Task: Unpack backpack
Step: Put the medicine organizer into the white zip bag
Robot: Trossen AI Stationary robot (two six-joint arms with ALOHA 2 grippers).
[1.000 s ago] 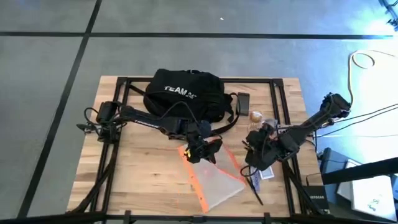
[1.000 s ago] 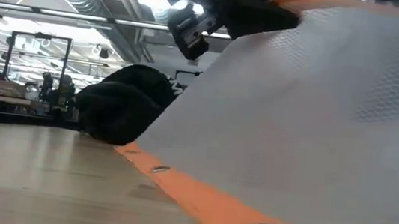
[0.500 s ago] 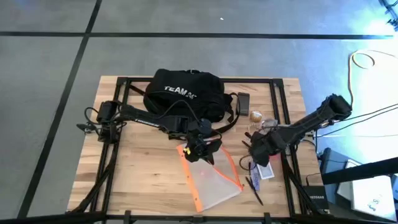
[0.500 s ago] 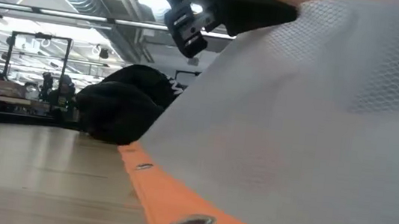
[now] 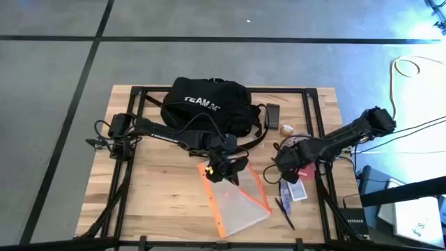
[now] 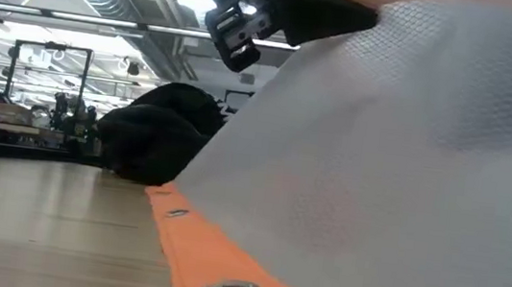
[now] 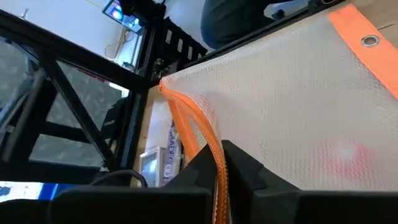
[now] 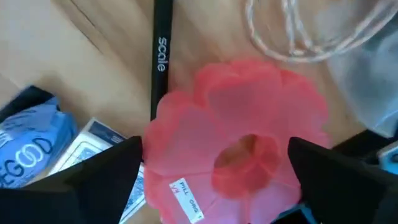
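- Step in hand, judged: setting out removed items; backpack (image 5: 206, 104) lies at the worktop's far edge.
- Left gripper (image 5: 224, 167) pinches the mesh pouch (image 5: 239, 203) by its orange trim.
- Right gripper (image 8: 214, 163), fingers wide, hovers over a pink flower-shaped item (image 8: 239, 149); next it must descend and close.

Bare table (image 5: 150, 192) lies left of the pouch (image 5: 237, 202); clutter crowds its right
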